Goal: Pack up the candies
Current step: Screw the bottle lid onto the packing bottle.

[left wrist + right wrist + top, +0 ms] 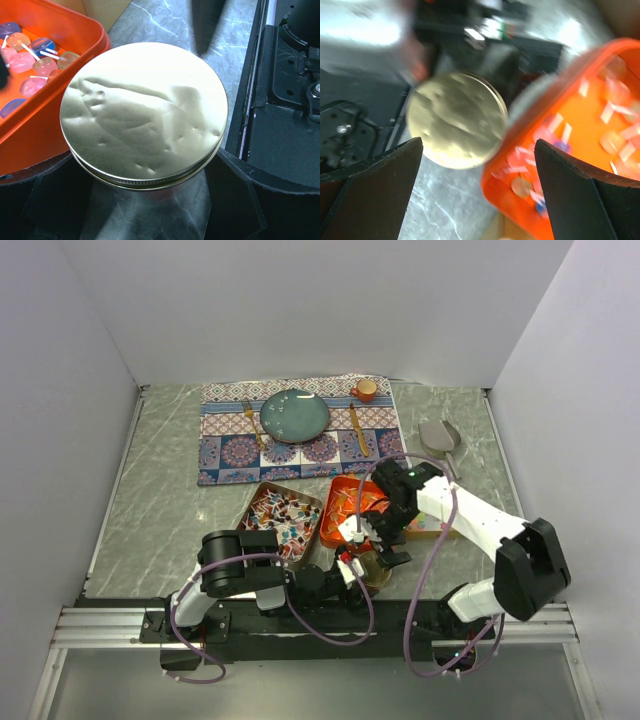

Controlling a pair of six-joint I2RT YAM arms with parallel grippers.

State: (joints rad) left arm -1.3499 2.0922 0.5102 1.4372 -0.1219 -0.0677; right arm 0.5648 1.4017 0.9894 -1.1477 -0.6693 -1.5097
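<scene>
The candies lie in trays: pastel lollipops in the orange tray (45,135), red-white-blue ones (283,515) in a metal tray (318,508). A glass jar with a gold lid (145,110) stands beside the orange tray's near corner. My left gripper (145,172) spans the jar low down, a dark finger pressed against each side. My right gripper (477,145) hangs open above the gold lid (456,120) and the orange tray's corner (520,195), holding nothing. In the blurred right wrist view, more candies (605,125) show in that tray.
A patterned placemat (225,450) at the back carries a teal plate (295,415), cutlery and a small orange cup (366,390). A silver scoop (440,435) lies at the back right. Another tray (432,526) sits partly under the right arm.
</scene>
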